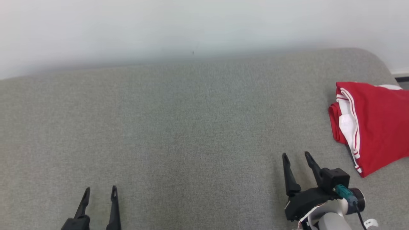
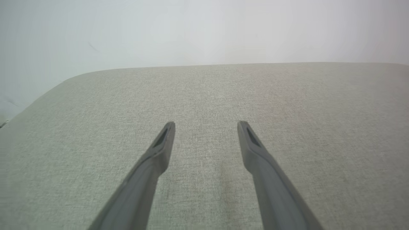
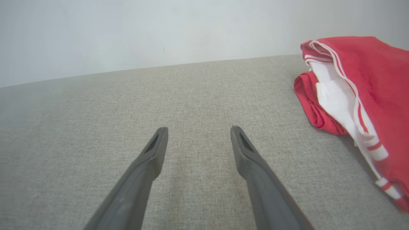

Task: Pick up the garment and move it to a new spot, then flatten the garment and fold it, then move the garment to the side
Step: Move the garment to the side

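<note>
Pale wall at the back, with a grey woven-cloth desk running the full width in front of it. Left claw sat at the near edge, fingers pointing toward the wall. Its jaws were spread wide with nothing between them, and bare cloth lay under and ahead of it. Right claw stood well to the right of the left one and slightly farther forward, fingers leaning a little leftward. Its jaws were likewise fully apart and empty. Neither claw touched the cloth. Garment was red with white striped trim and a white inner panel. It lay folded in a compact bundle on the desk, right of the right claw and somewhat ahead of it, near its fingers but apart from them. Its far right part ran out of the head view.
</note>
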